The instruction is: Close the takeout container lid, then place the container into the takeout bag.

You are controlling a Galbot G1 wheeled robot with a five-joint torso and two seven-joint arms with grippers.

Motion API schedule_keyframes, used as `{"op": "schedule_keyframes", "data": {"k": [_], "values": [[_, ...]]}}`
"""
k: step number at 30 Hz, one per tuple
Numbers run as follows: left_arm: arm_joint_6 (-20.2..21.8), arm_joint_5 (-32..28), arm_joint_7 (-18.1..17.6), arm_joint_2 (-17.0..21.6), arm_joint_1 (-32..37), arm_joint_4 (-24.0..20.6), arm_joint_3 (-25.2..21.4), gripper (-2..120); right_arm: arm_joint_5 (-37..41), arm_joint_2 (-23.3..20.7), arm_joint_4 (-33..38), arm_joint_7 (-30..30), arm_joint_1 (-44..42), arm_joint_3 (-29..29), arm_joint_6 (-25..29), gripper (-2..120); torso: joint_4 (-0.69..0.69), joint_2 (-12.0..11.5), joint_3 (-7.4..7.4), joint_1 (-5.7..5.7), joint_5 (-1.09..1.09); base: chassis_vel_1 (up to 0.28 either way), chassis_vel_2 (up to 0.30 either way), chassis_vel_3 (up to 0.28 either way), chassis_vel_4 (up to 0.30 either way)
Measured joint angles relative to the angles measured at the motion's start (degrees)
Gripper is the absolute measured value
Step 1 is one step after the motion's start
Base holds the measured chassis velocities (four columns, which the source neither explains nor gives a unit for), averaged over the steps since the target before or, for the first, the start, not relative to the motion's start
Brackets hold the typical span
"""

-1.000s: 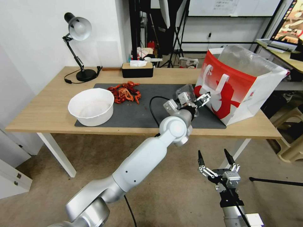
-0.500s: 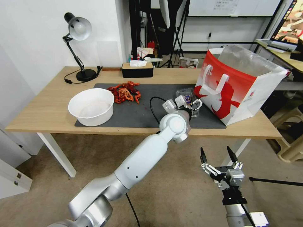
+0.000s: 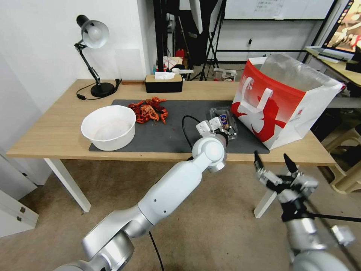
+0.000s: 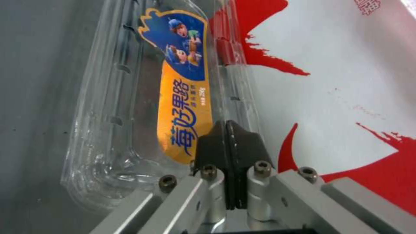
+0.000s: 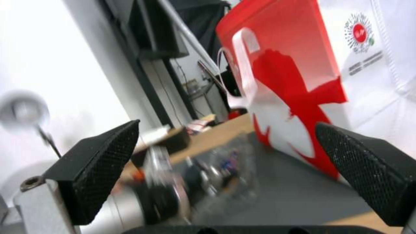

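Pressing shut left gripper (image 4: 228,143) onto light, flexible, slippery clamshell lid (image 4: 173,97) beside takeout bag (image 3: 285,101); best gripped by its stiffer rims; right gripper (image 3: 276,165) gaping off table edge.

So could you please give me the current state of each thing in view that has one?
Takeout container: lid down, lying flat on the dark mat beside the bag.
Takeout bag: upright, mouth open.
Left tool: shut, tips against the lid's edge.
Right tool: open, held up off the table edge.
White bowl: upright on the mat.
Tissue box: tissue sticking out.
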Motion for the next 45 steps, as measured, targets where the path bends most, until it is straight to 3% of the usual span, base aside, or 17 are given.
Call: {"op": "schedule_keyframes", "data": {"k": [1,3,4,7,15,28,38,45], "values": [[0.0,0.0,0.0,0.0,0.0,0.0,0.0,0,0.0,0.0,0.0,0.0,0.0,0.0,0.0,100,0.0,0.0,0.0,0.0,0.0,0.0,0.0,0.0,0.0],[0.0,0.0,-0.2,0.0,0.0,0.0,0.0,0,9.5,-1.6,1.0,3.7,4.5,1.0,-3.9,100,0.01,0.0,0.0,0.0,0.0,0.0,0.0,0.0,0.0],[0.0,0.0,-0.2,0.0,0.0,0.0,0.0,0,9.5,-1.6,1.0,3.7,4.5,1.0,-3.9,100,0.01,0.0,0.0,0.0,0.0,0.0,0.0,0.0,0.0],[0.0,-0.1,-0.2,0.1,-0.2,0.1,0.2,0,18.8,-4.0,-0.1,6.9,10.3,1.4,-8.3,100,0.0,0.0,0.0,0.0,0.0,0.0,0.0,0.0,0.0],[-0.2,-0.3,-0.2,0.8,-0.3,0.0,0.2,0,28.2,-6.7,-6.1,9.2,18.1,-1.5,-13.0,100,0.0,0.0,0.01,0.01,0.01,0.0,0.0,0.0,0.0],[-0.3,-0.4,-0.2,1.1,0.0,-0.8,0.3,0,30.2,-7.0,-9.7,12.1,23.8,-3.9,-17.7,100,0.0,0.0,0.01,0.01,0.01,0.0,0.0,0.0,0.0],[-0.8,-0.2,0.6,2.1,0.8,-1.2,-0.5,0,34.6,-9.8,-16.1,19.6,34.7,-8.3,-28.1,100,0.02,0.0,0.0,0.0,0.0,0.0,0.0,0.0,0.0],[-1.0,0.1,0.6,2.1,1.7,-1.6,-0.7,0,34.8,-10.9,-20.1,21.2,40.3,-11.3,-32.9,100,0.0,0.0,0.0,0.0,0.0,0.0,0.0,0.0,0.0]]}}
